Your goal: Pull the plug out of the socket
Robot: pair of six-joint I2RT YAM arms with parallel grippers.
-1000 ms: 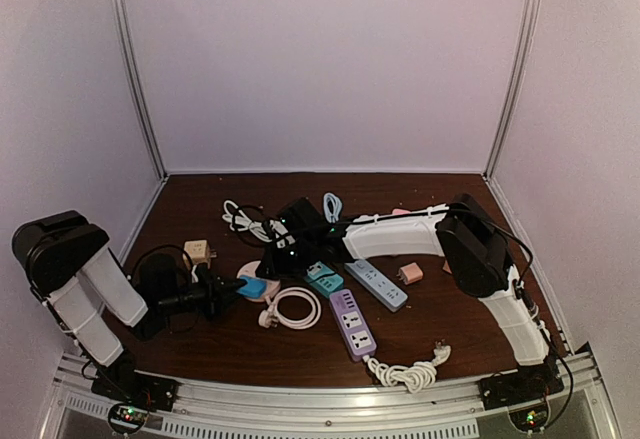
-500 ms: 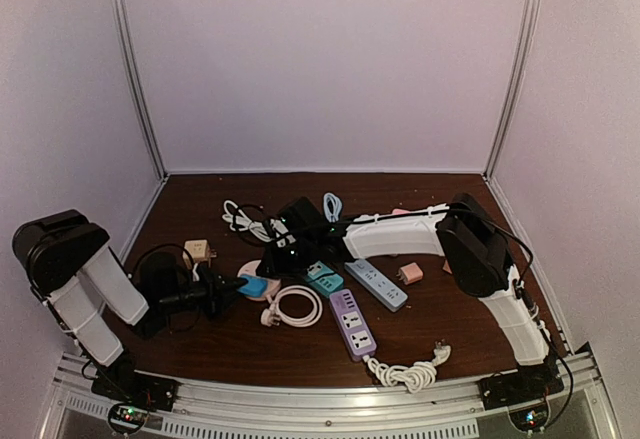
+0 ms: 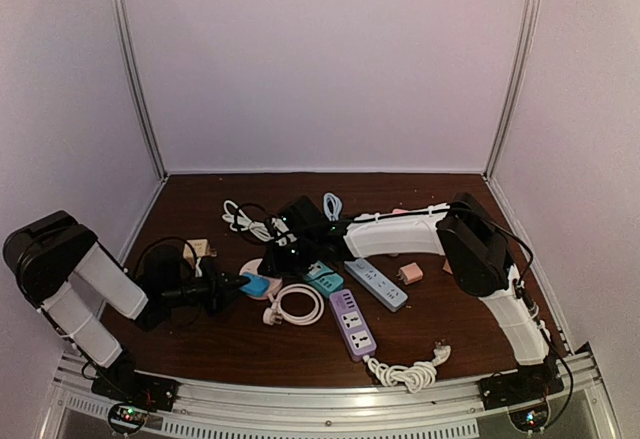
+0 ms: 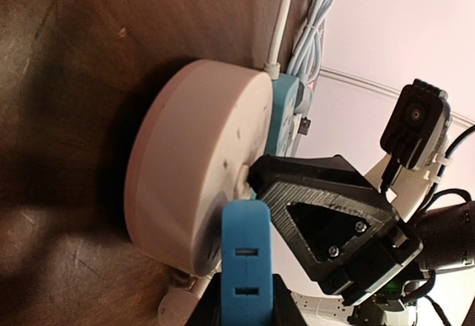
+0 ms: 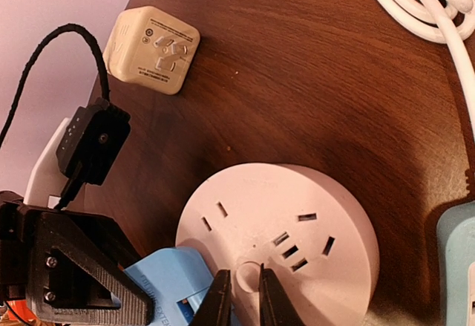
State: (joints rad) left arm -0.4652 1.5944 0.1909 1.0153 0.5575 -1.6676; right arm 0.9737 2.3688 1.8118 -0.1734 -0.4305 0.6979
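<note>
The blue plug [image 4: 245, 259] sits against the rim of the round socket [image 4: 197, 163], left of centre on the table [image 5: 297, 81]. Its body juts sideways off the socket's edge toward the left arm. Whether its prongs are free of the slots cannot be told, since the joint is hidden in every view. The left claw [image 4: 245, 305] is clamped on the plug's flat sides, low and level with the table, a grip that suits a straight pull away from the socket. The right claw [image 5: 242, 296] comes in from above with its fingers nearly together, pinching the small knob, and its tips rest on the socket's pale face beside the plug. That is probably a hold-down, so the light socket does not slide along with the plug (it has no visible anchoring of its own). Further out lie things that play no part: a beige cube adapter [image 5: 152, 50] near the left arm, a coiled white cable [image 3: 292, 307] just beside the socket, and a teal strip [image 3: 323, 278] and a purple strip [image 3: 352, 324] toward the middle.
</note>
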